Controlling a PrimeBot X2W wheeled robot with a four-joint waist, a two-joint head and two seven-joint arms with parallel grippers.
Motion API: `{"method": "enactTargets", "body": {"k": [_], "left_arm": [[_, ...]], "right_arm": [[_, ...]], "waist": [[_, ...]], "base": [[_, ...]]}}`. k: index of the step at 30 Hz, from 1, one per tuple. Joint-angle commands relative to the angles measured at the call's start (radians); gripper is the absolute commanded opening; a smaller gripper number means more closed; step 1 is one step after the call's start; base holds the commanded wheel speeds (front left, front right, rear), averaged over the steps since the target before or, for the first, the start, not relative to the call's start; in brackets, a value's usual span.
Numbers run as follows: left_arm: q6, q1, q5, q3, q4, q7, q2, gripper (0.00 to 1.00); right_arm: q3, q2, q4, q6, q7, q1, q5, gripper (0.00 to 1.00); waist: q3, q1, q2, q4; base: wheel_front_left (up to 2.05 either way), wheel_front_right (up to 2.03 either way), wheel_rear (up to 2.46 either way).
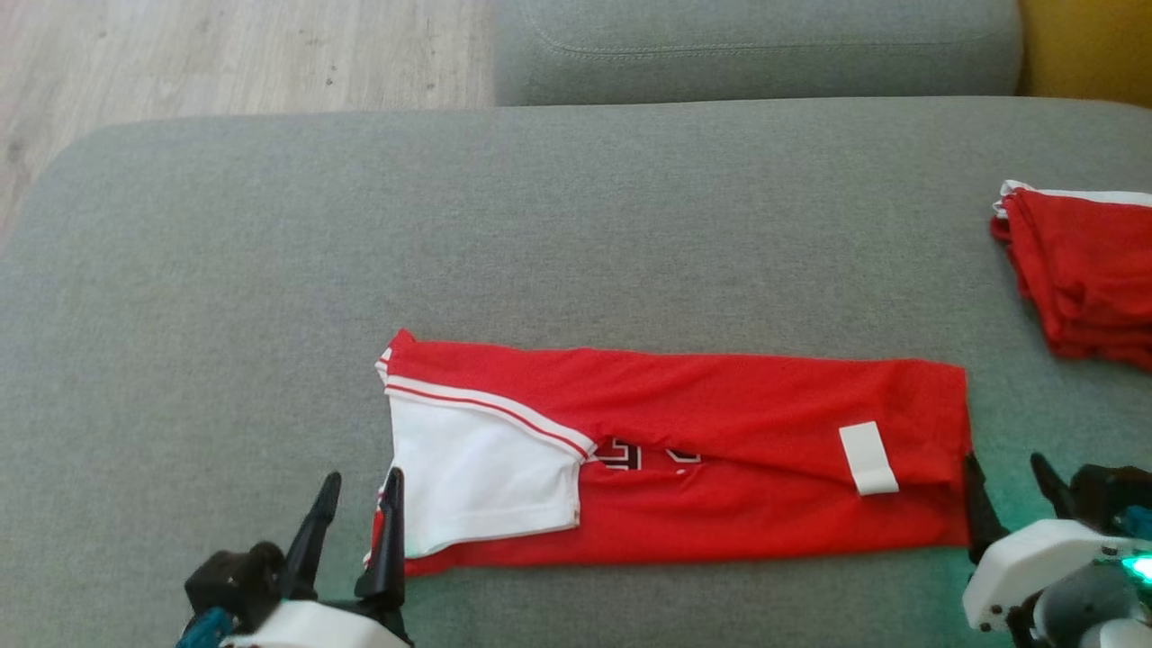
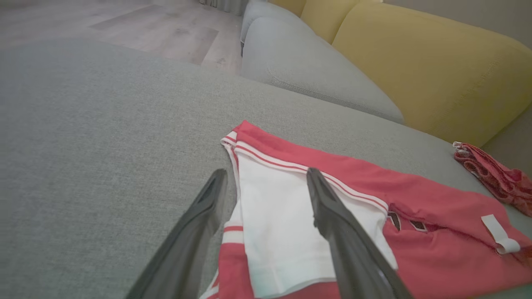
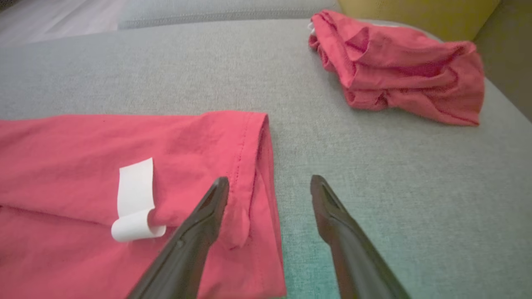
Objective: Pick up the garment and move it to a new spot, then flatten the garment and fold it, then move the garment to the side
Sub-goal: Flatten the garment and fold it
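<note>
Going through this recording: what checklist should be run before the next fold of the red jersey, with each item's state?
1. Left gripper open, holding nothing: ok.
2. Right gripper open, holding nothing: ok.
3. Jersey lies as a long strip on the cushion: ok.
4. White tag lies flat: not ok, it curls up.
5. Other red garment apart from the jersey: ok.
</note>
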Motion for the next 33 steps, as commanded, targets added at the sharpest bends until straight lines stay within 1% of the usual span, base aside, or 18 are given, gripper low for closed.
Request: {"method": "enactTargets", "body": {"k": [1, 7, 10, 13, 18, 19, 21, 23, 24, 26, 27, 28, 33], "left_arm": [[0.014, -0.018, 0.015, 0.041, -0.037, -0.014, 0.011, 1.0], [0.054, -0.028, 0.037, 0.039, -0.072, -0.012, 0.005, 1.0], [0.066, -0.035, 0.049, 0.035, -0.085, -0.011, 0.007, 1.0], [0.071, -0.036, 0.053, 0.035, -0.09, -0.011, 0.008, 1.0], [0.079, -0.032, 0.055, 0.037, -0.105, -0.014, 0.01, 1.0], [0.08, -0.032, 0.056, 0.037, -0.108, -0.014, 0.01, 1.0], [0.082, -0.033, 0.056, 0.038, -0.113, -0.015, 0.011, 1.0], [0.083, -0.033, 0.055, 0.039, -0.117, -0.016, 0.012, 1.0], [0.084, -0.033, 0.055, 0.04, -0.118, -0.016, 0.012, 1.0], [0.086, -0.033, 0.055, 0.041, -0.12, -0.017, 0.013, 1.0], [0.087, -0.034, 0.055, 0.042, -0.121, -0.017, 0.014, 1.0], [0.088, -0.034, 0.056, 0.043, -0.122, -0.017, 0.015, 1.0], [0.092, -0.031, 0.055, 0.047, -0.123, -0.021, 0.018, 1.0]], "right_arm": [[0.021, -0.006, -0.026, 0.007, 0.013, -0.035, -0.006, 1.0], [0.041, -0.032, 0.035, 0.007, 0.122, -0.083, -0.015, 1.0], [0.039, -0.048, 0.073, 0.007, 0.198, -0.11, -0.015, 1.0], [0.037, -0.051, 0.077, 0.007, 0.23, -0.123, -0.02, 1.0], [0.036, -0.053, 0.079, 0.007, 0.33, -0.146, -0.016, 1.0], [0.035, -0.054, 0.081, 0.007, 0.351, -0.148, -0.015, 0.89], [0.039, -0.054, 0.087, 0.007, 0.395, -0.155, 0.004, 0.78], [0.043, -0.052, 0.087, 0.007, 0.435, -0.163, 0.036, 0.58], [0.045, -0.052, 0.086, 0.007, 0.45, -0.168, 0.05, 0.44], [0.044, -0.055, 0.082, 0.007, 0.471, -0.175, 0.069, 0.29], [0.045, -0.058, 0.076, 0.007, 0.472, -0.18, 0.075, 0.18], [0.043, -0.06, 0.07, 0.007, 0.468, -0.185, 0.081, 0.0], [0.02, -0.073, 0.021, 0.007, 0.429, -0.207, 0.104, 0.0]], "waist": [[0.003, 0.0, 0.0, 0.005], [0.02, 0.0, 0.0, 0.031], [0.028, 0.0, 0.0, 0.053], [0.03, 0.0, 0.0, 0.061], [0.03, 0.0, 0.0, 0.072], [0.03, 0.0, 0.0, 0.074], [0.031, 0.0, 0.0, 0.076], [0.034, 0.0, 0.0, 0.077], [0.035, 0.0, 0.0, 0.077], [0.038, 0.0, 0.0, 0.077], [0.04, 0.0, 0.0, 0.076], [0.041, 0.0, 0.0, 0.075], [0.033, 0.0, 0.0, 0.054]], "base": [[0.0, 0.0, 0.0], [0.0, 0.0, 0.0], [0.0, 0.0, 0.0], [0.0, 0.0, 0.0], [0.0, 0.0, 0.0], [0.0, 0.0, 0.0], [0.0, 0.0, 0.0], [0.0, 0.0, 0.0], [0.0, 0.0, 0.0], [0.0, 0.0, 0.0], [0.0, 0.0, 0.0], [0.0, 0.0, 0.0], [0.0, 0.0, 0.0]]}}
